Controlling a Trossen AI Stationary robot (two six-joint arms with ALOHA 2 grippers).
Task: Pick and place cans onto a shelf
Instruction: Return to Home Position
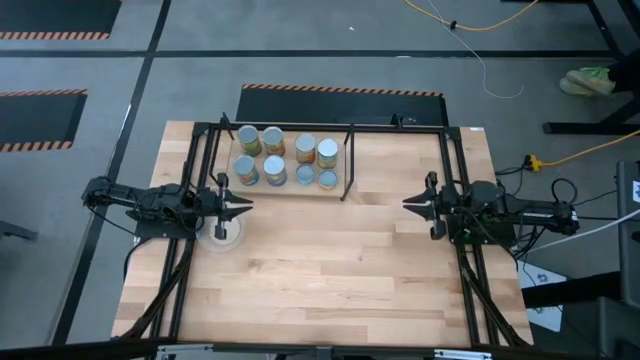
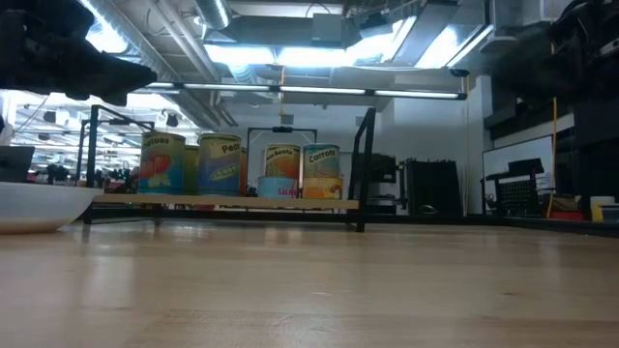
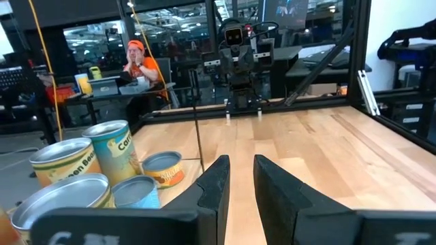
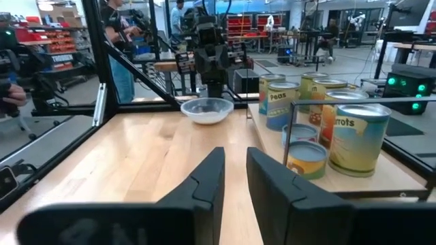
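Note:
Several cans (image 1: 274, 170) stand upright in two rows on the shelf (image 1: 290, 160), a wooden board in a black frame at the table's far middle. They also show in the low view (image 2: 162, 162) and in both wrist views (image 3: 102, 163) (image 4: 354, 136). My left gripper (image 1: 248, 206) hovers at the table's left, near the shelf's left near corner, fingers close together and empty (image 3: 242, 178). My right gripper (image 1: 407, 203) hovers at the right, facing the left one, fingers close together and empty (image 4: 235, 170). Neither touches a can.
A shallow pale round dish (image 1: 220, 232) sits on the table just below my left gripper; it also shows in the low view (image 2: 39, 205) and the right wrist view (image 4: 207, 109). Black frame rails (image 1: 455, 190) run along the table's sides. People sit in the room behind.

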